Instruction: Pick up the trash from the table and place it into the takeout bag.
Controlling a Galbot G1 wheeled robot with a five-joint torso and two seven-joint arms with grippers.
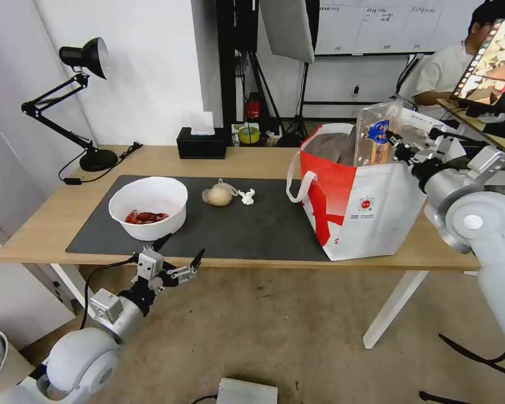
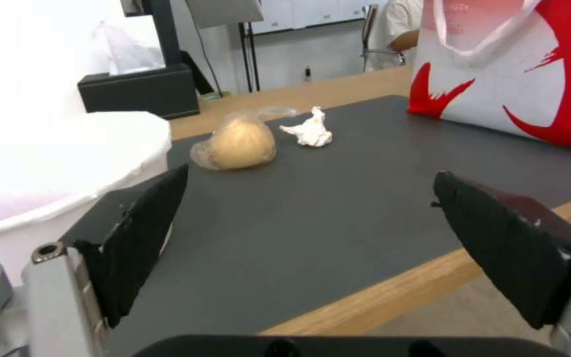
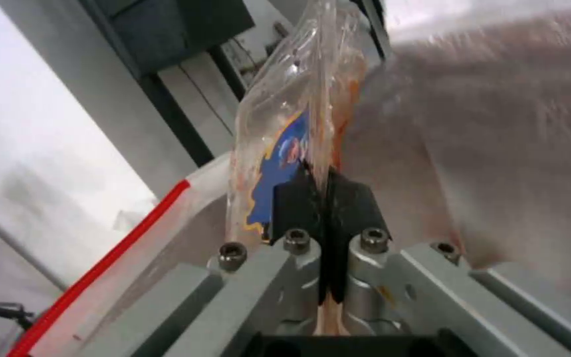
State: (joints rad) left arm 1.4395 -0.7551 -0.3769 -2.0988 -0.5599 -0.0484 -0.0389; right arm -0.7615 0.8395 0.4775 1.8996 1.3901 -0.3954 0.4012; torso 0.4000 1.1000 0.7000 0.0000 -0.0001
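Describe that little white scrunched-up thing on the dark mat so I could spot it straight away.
Start at the long wooden table and its dark grey mat. Between the white bowl and the red-and-white bag lies a knotted clear bag with a beige lump; the crumpled tissue sits beside it, smallest and pure white.
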